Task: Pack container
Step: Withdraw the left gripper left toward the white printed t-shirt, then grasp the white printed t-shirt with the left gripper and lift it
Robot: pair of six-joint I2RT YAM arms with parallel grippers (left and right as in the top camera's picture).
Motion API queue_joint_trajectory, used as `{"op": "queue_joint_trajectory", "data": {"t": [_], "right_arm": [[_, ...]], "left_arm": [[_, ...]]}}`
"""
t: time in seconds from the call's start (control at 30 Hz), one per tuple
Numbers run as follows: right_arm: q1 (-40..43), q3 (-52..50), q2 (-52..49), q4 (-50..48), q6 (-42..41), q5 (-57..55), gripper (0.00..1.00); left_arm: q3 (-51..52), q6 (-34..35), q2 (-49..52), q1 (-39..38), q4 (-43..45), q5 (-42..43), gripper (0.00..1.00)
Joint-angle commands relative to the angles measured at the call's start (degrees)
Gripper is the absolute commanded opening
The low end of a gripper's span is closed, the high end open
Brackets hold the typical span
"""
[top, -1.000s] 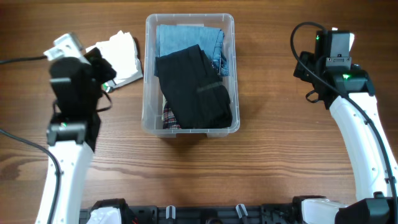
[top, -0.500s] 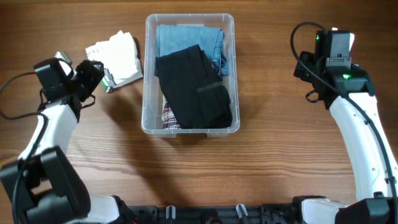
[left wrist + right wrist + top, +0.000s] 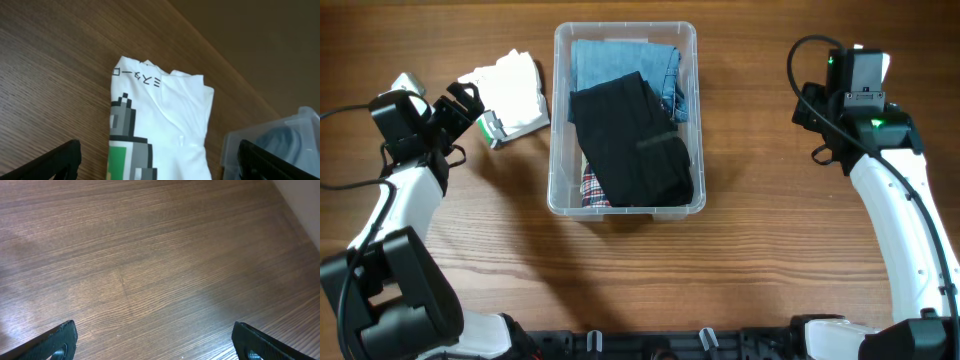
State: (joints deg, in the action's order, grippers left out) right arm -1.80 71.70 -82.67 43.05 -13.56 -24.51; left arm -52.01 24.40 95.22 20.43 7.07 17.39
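Note:
The clear container (image 3: 556, 130) stands at the middle of the table, and a corner of it (image 3: 260, 142) shows in the left wrist view. Inside lie blue jeans (image 3: 625, 62), a black garment (image 3: 630, 140) and a plaid piece (image 3: 592, 190). A folded white T-shirt (image 3: 512, 95) with a pixel print (image 3: 165, 110) lies on the wood left of the container. My left gripper (image 3: 468, 108) is open at the shirt's left edge, and the shirt lies below and ahead of its spread fingers (image 3: 50, 165) without being gripped. My right gripper (image 3: 160, 347) is open over bare wood at the far right.
The right arm (image 3: 890, 190) runs along the right side of the table, and a black cable (image 3: 805, 60) loops beside its wrist. The left arm (image 3: 400, 200) lies along the left side. A dark rail (image 3: 640, 345) runs along the front edge.
The left arm swung down and out to the left of the white shirt, and its jaws went from shut to wide open. The right arm and the container did not move.

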Motion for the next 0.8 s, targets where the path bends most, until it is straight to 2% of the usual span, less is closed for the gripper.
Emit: {"op": "queue_joint_trajectory", "data": {"t": [0.0,0.2,0.27,0.53,0.63,0.77], "right_arm": [[0.11,-0.02,-0.37,-0.17,0.04,-0.94,1.0],[0.11,-0.02,-0.37,-0.17,0.04,-0.94,1.0],[0.11,-0.02,-0.37,-0.17,0.07,-0.94,1.0],[0.11,-0.04,-0.39,-0.15,0.07,-0.94,1.0],[0.11,-0.02,-0.37,-0.15,0.09,-0.94,1.0],[0.11,-0.02,-0.39,-0.15,0.07,-0.94,1.0]], "left_arm": [[-0.2,-2.78,2.4,0.42,1.03,-1.57,1.0],[-0.2,-4.44,7.19,-0.09,3.39,1.07,1.0],[-0.2,-2.45,9.22,-0.52,5.75,5.77,0.99],[-0.2,2.75,11.21,-2.95,6.01,5.07,0.94],[-0.2,3.08,11.45,-4.7,5.11,1.55,0.91],[-0.2,3.08,11.52,-6.93,3.34,-6.71,0.92]]}}
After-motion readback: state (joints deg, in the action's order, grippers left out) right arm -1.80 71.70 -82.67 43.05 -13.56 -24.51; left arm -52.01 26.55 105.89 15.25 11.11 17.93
